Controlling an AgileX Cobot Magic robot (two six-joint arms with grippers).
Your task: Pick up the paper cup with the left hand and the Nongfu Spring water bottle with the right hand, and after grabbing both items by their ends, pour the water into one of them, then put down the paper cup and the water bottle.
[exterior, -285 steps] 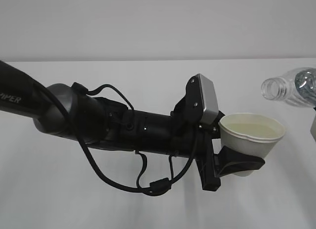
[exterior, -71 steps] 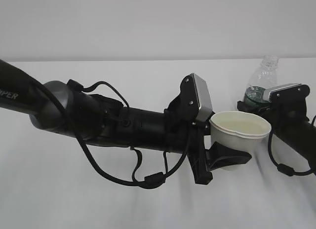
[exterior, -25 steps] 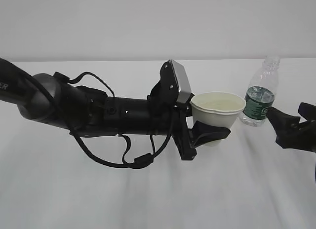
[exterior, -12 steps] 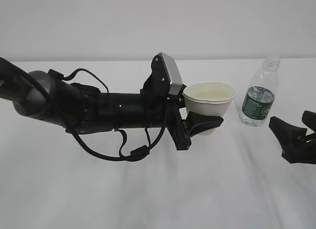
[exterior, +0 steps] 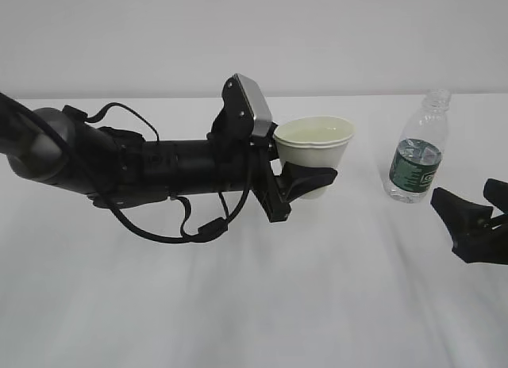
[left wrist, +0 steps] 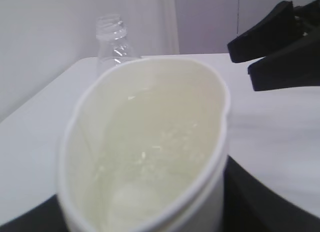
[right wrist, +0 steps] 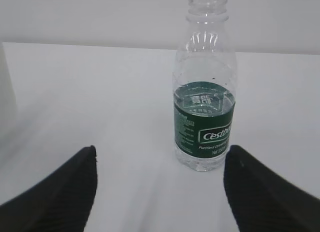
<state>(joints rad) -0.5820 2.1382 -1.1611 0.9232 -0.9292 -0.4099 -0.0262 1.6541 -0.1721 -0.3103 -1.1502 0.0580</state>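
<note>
Left arm [exterior: 119, 166] comes across thick, round and matte black, a bulbous joint at its near end. Thin black cables [exterior: 171, 225] loop over and under it, one carrying a small clip. A silver-grey, rounded-corner block [exterior: 248, 106] sits on a black bracket by the wrist. Right gripper [exterior: 476, 225]: black, wedge-shaped fingers [right wrist: 60, 194] with smooth faces.

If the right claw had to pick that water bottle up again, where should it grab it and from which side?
Probably around the green label band of the water bottle, coming in level from the camera side. The bottle stands upright and capless on the table, directly ahead of the open right claw, and the band looks like its straightest stretch.
</note>
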